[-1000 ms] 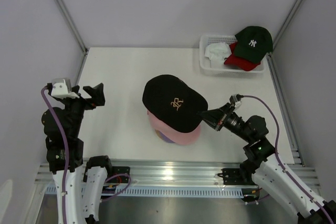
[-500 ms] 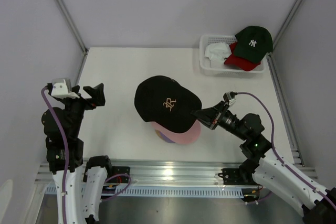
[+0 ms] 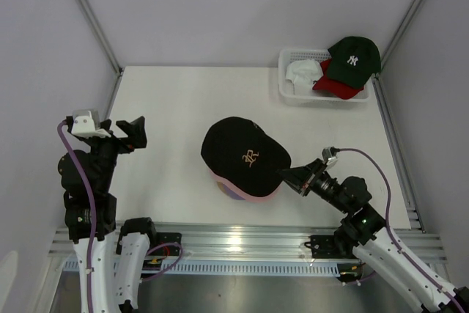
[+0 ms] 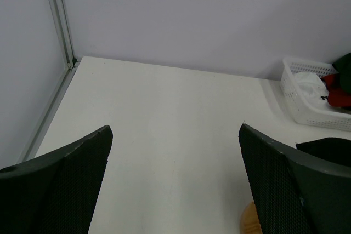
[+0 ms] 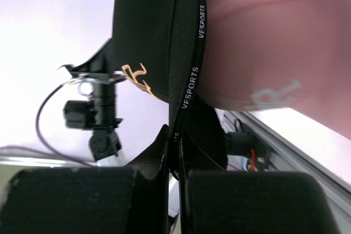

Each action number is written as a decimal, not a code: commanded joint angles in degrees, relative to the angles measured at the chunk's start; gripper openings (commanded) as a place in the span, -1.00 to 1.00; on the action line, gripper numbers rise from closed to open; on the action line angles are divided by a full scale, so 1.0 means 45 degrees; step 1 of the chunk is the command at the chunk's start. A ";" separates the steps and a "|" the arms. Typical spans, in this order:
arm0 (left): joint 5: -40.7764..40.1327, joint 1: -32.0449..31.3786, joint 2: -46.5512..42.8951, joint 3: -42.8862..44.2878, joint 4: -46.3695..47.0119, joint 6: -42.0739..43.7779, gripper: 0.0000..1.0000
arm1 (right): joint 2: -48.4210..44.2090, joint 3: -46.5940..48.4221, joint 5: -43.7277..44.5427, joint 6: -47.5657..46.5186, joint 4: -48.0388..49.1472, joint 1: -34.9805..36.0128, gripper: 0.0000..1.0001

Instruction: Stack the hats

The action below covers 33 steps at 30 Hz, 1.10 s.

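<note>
Our right pincer (image 3: 284, 174) is clamped shut on the brim of the black fabric baseball cap (image 3: 245, 153) with the gold stitched logo. From above we see what has changed: half a second ago that cap hung further left and left a broad crescent of the pink fabric cap (image 3: 255, 197) bare. Now it hangs back to the right, squarely over the pink one, with only a thin pink rim and a sliver of the purple fabric cap (image 3: 229, 190) showing at the near edge. We judge the third hat still held above the pile, needing to be lowered before release. In the same view we count three caps mid-table and three at the white mesh basket (image 3: 283, 82) in the far right corner: a white cap (image 3: 300, 73) inside, a red cap (image 3: 335, 90) and a dark green cap (image 3: 353, 58) heaped over its right end. That makes six caps and one basket. Our left pincer (image 3: 132, 133) waits well apart at the left. Its wrist camera shows the fingers spread wide with nothing between them, the white table (image 4: 164, 135) beyond, and the tan part of the purple cap at the bottom edge. The right wrist camera shows both pads pressed onto the black brim's taped edge, with the pink cap just beside it.
</note>
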 commanded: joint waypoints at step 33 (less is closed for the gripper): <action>0.0101 0.0144 -0.0122 -0.0029 0.0327 -0.0235 0.99 | 0.4416 -0.3609 0.0398 -0.4352 -0.0965 -0.1800 -1.00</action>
